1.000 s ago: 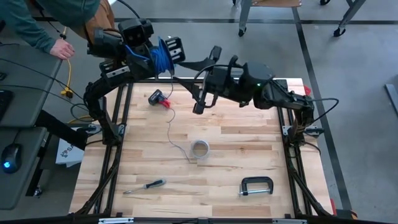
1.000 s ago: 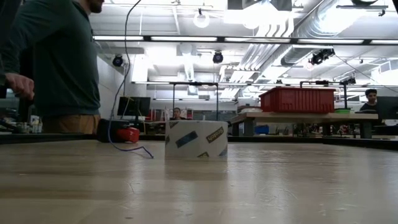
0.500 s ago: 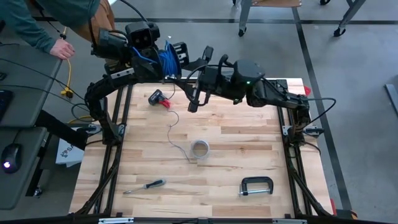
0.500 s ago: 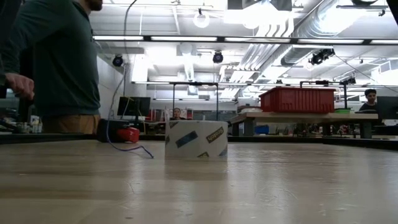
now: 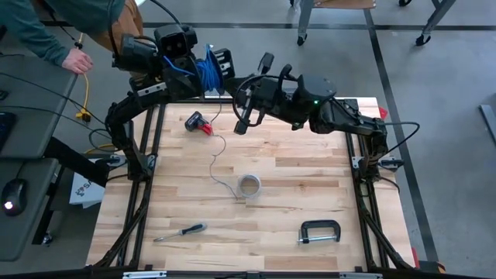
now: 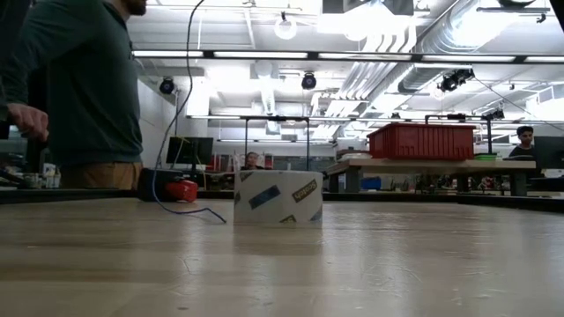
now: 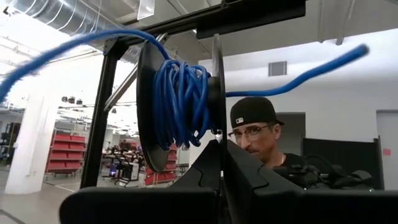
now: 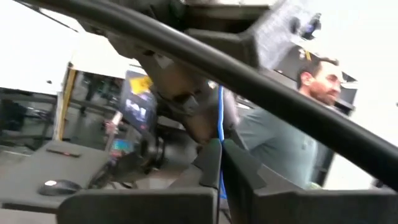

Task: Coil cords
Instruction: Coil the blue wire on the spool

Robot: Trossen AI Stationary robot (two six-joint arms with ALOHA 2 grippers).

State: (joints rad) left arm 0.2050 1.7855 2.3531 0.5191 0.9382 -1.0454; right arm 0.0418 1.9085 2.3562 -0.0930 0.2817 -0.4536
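A black spool [image 7: 180, 99] wound with blue cord [image 7: 177, 87] is raised above the table's far left corner, with my left gripper [image 7: 219, 140] shut on it [image 5: 205, 68]. My right gripper [image 8: 219, 144] is just right of the spool [image 5: 236, 87], also raised, and shut on a stretch of the blue cord [image 8: 219, 118]. From there the cord drops to the table. Its thin tail [image 5: 221, 174] [image 6: 181, 210] trails past a red-and-black plug [image 5: 198, 122] toward a tape roll [image 5: 249, 184]. My left gripper pinches the rim of the spool's thin flange [image 7: 215, 127] between its two fingers, which slant upward from below. The spool is lifted clear and stands on edge above the fingers. My right gripper pinches the blue cord [image 8: 219, 134] between its two fingers, which lie across it. The cord runs upright through the fingertips.
A person [image 5: 70, 27] stands at the table's far left corner, a hand [image 5: 77, 60] by a yellow cable [image 5: 84, 93]. A screwdriver [image 5: 180, 231] and a C-clamp [image 5: 319, 231] lie near the front edge. The tape roll [image 6: 278, 195] stands mid-table.
My right gripper has edged toward the spool and shut on the blue cord. The cord's hanging stretch has swung a little, and its tail on the table has slid slightly.
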